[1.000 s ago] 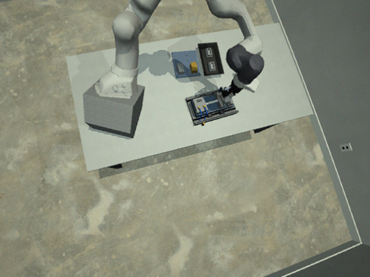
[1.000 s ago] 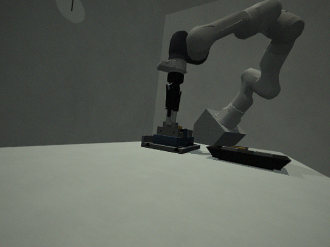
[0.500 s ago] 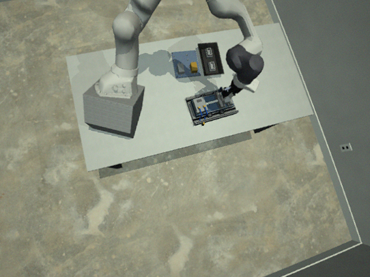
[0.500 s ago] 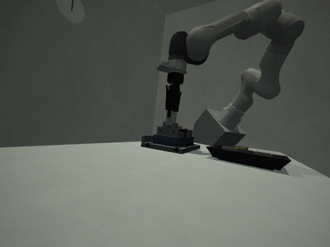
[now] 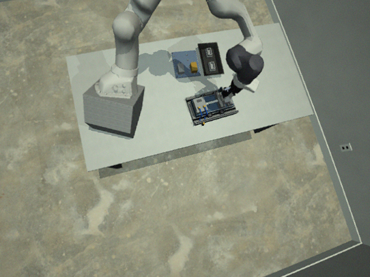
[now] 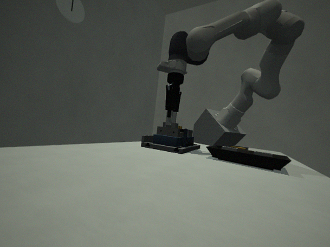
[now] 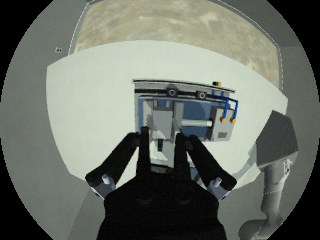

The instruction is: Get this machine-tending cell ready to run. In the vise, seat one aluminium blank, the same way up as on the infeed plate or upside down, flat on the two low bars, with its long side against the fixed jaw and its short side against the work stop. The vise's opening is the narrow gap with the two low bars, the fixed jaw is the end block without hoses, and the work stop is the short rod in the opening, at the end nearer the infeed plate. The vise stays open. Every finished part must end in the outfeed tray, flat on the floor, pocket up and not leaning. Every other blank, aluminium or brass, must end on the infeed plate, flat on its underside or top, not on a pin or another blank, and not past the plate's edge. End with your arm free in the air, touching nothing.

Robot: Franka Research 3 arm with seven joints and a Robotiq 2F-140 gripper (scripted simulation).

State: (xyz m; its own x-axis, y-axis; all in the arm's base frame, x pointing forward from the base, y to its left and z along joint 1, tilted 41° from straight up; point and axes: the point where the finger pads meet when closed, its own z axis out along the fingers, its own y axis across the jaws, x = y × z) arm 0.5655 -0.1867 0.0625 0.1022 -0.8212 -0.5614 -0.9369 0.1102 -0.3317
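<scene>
Your claw (image 7: 162, 139) is squeezed on a grey metal block (image 7: 162, 124), holding it upright right over the vise (image 7: 200, 119) so you can lower it into the gap.

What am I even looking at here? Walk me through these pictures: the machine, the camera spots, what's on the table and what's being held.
The machine is a pale jointed robot arm standing on a grey block, ending in a black gripper. One picture looks down from above, one looks low across the table, and the round one comes from a camera on the wrist. On the table sit a vise with blue hoses, a blue infeed plate carrying a grey blank and a brass blank, and a black outfeed tray with two finished parts. The gripper is shut on a light grey aluminium blank, held over the vise.
</scene>
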